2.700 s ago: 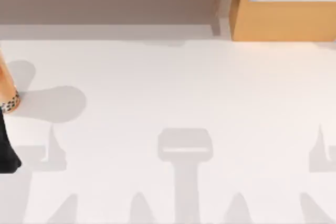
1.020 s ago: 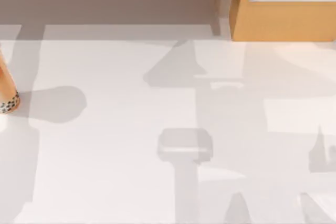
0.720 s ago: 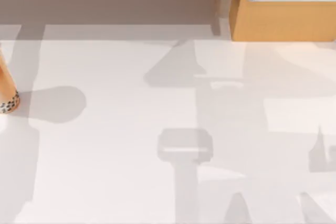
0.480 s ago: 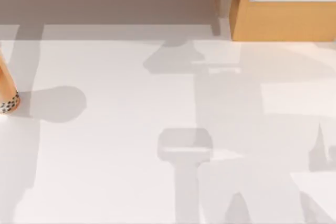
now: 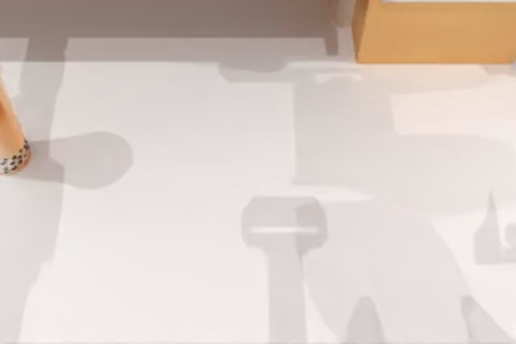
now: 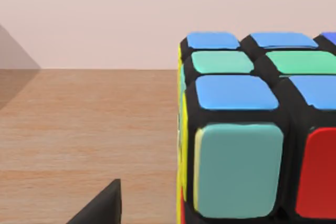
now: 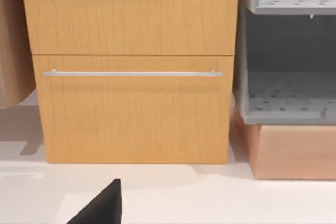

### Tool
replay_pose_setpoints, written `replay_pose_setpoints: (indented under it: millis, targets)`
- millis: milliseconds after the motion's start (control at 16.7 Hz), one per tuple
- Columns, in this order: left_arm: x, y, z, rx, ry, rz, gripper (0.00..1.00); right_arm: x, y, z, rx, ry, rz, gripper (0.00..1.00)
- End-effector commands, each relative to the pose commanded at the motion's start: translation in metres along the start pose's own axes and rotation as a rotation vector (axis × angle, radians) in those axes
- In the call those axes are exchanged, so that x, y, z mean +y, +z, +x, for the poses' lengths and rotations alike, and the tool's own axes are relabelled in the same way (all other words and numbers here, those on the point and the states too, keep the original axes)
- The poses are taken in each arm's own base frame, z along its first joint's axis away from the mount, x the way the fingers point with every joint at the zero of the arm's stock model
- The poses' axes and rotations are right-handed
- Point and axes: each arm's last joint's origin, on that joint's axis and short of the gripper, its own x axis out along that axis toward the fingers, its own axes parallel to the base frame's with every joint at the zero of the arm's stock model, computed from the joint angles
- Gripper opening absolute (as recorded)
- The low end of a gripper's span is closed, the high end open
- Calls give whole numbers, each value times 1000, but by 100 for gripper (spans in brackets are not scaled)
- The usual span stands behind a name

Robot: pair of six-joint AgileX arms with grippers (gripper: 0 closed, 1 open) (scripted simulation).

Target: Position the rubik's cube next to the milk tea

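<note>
Our left wrist view holds the rubik's cube, glossy rounded stickers on black plastic, close against our left gripper (finger state: we cannot tell). The milk tea stands at the matte white table's left edge, wooden cabinet behind

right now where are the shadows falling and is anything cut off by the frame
Top view: broad grey shadows lie across the white table, one rounded patch beside the milk tea, itself cropped by the left edge. Left wrist view: the rubik's cube runs off the frame's edge, close to the lens. Right wrist view: evenly lit wooden drawer front, faint shadow at its foot.
</note>
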Motion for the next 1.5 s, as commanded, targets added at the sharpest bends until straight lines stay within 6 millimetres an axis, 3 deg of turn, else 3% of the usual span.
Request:
replay_pose_setpoints:
  millis: [60, 840, 1500]
  targets:
    - [0, 0, 0, 0, 0, 0, 100, 0, 0, 0, 0, 0, 0, 100]
    - [0, 0, 0, 0, 0, 0, 2, 0, 0, 0, 0, 0, 0, 100]
    - [1, 4, -1, -4, 3, 2, 0, 0, 0, 0, 0, 0, 0, 100]
